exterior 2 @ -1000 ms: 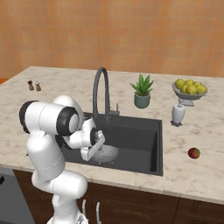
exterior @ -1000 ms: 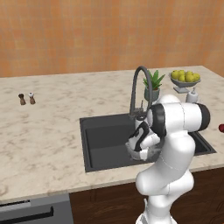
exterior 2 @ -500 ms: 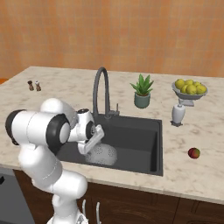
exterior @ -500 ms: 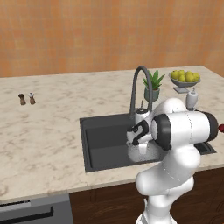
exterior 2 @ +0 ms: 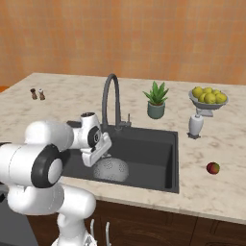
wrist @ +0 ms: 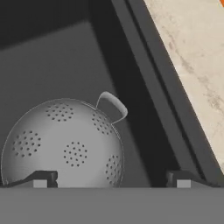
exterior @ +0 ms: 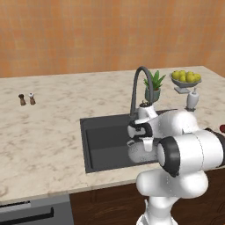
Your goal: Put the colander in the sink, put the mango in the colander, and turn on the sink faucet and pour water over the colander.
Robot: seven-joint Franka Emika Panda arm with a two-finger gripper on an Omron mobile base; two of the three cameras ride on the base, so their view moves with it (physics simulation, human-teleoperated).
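The silver perforated colander (wrist: 65, 140) lies in the near part of the dark sink (exterior 2: 149, 144), one loop handle showing. My gripper (wrist: 111, 181) hangs open just above it, and nothing sits between the fingertips (wrist: 41, 178). In the base views the gripper (exterior 2: 97, 156) (exterior: 145, 145) hovers over the colander (exterior 2: 111, 170) (exterior: 137, 153), below the arched faucet (exterior 2: 109, 96) (exterior: 136, 88). No water runs. The red mango (exterior 2: 213, 167) rests on the counter right of the sink, and the mango (exterior: 223, 128) is cut by the picture edge in the left base view.
Behind the sink stand a potted plant (exterior 2: 156, 101), a bowl of yellow fruits (exterior 2: 208, 96) and a white bottle (exterior 2: 195, 125). Two small shakers (exterior: 26, 99) sit far left on the marble counter (exterior: 44, 132). A dishwasher front (exterior: 30, 213) is below the counter.
The hand has lifted up off the colander and pulled slightly toward the near sink wall, jaws widening. The colander stays in the basin.
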